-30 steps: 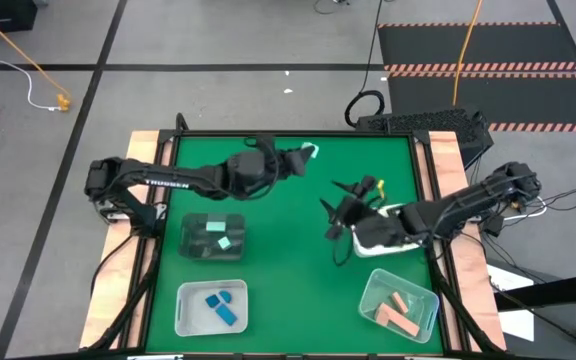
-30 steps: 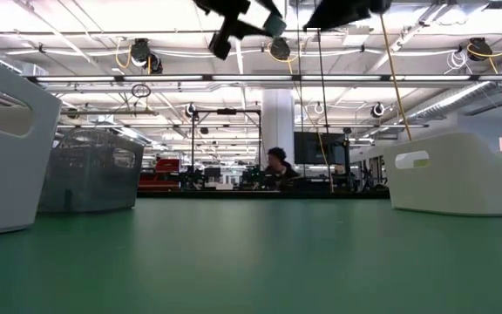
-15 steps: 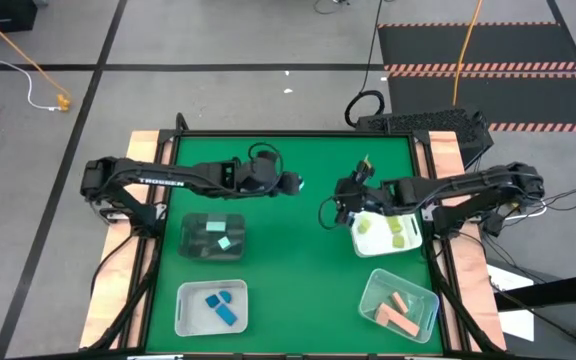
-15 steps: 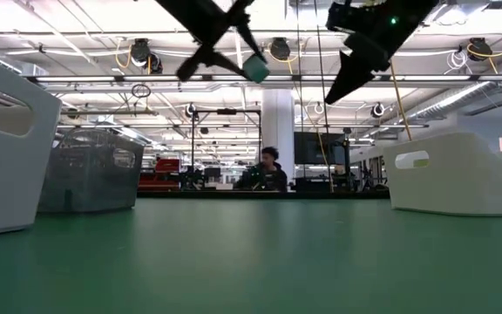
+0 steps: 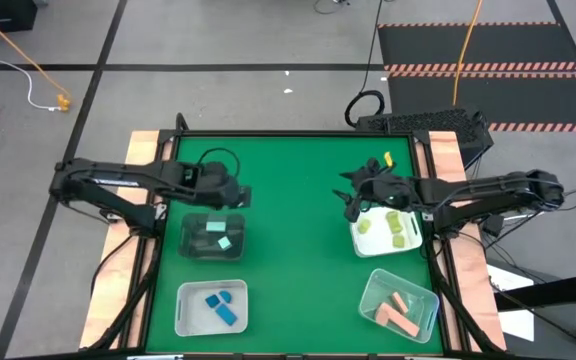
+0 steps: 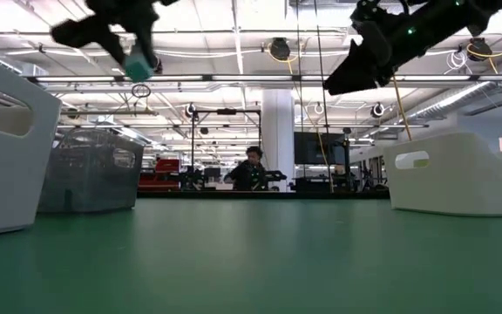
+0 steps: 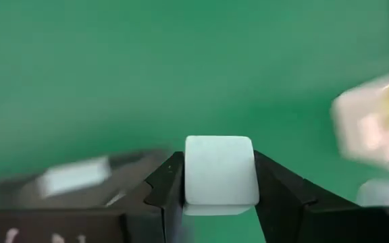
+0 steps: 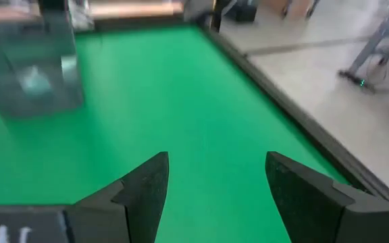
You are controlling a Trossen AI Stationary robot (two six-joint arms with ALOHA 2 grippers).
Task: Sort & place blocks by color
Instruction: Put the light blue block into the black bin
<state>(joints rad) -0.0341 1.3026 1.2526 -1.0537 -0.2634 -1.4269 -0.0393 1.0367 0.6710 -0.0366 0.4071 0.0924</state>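
My left gripper [image 5: 236, 196] hovers in the air just beyond the far rim of the dark translucent bin [image 5: 213, 237] and is shut on a pale mint cube [image 7: 220, 169], which also shows in the low view [image 6: 138, 65]. Other mint blocks [image 5: 224, 242] lie on the floor of that bin. My right gripper [image 5: 351, 203] is open and empty, raised off the table at the far left corner of the white bin [image 5: 360, 243] that holds yellow-green blocks [image 5: 398, 230]. In the right wrist view its fingers [image 8: 147, 185] stand wide apart over bare green mat. My left gripper pinches the mint cube by two opposite side faces [image 7: 189, 177], one finger on each. The cube is lifted clear of the table, high above it in the low view, and sits upright and square between the fingers.
A white bin with blue blocks [image 5: 211, 305] stands at the near left. A clear bin with salmon blocks [image 5: 400, 305] stands at the near right. The green mat's middle [image 5: 298, 250] lies bare. Wooden rails edge the table on both sides. A person stands far off in the room [image 6: 251, 170].
My left gripper has carried the mint cube from the table's far middle toward the left and near side, up to the dark bin. My right arm has swung toward the far edge, off the white bin, so that the yellow-green blocks show.
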